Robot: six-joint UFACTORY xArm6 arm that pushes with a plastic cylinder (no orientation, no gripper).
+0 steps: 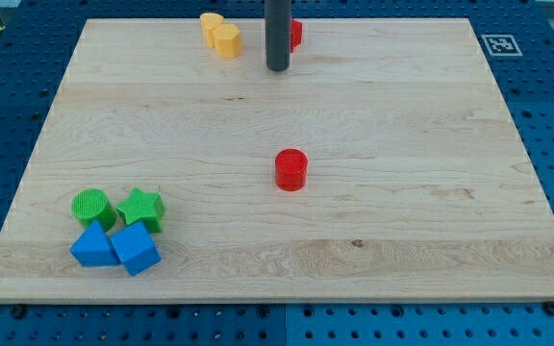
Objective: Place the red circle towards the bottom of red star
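Observation:
The red circle point(290, 170) stands near the middle of the wooden board point(402, 115). The red star point(295, 35) is at the view's top edge, mostly hidden behind my dark rod, so its shape barely shows. My tip point(277, 68) rests on the board just below and left of the red star, well above the red circle and apart from it.
Two yellow blocks point(220, 36), one a hexagon, lie at the view's top, left of the rod. At the lower left sit a green circle point(91, 207), a green star point(141, 209), a blue triangle-like block point(92, 246) and a blue cube point(137, 250), bunched together.

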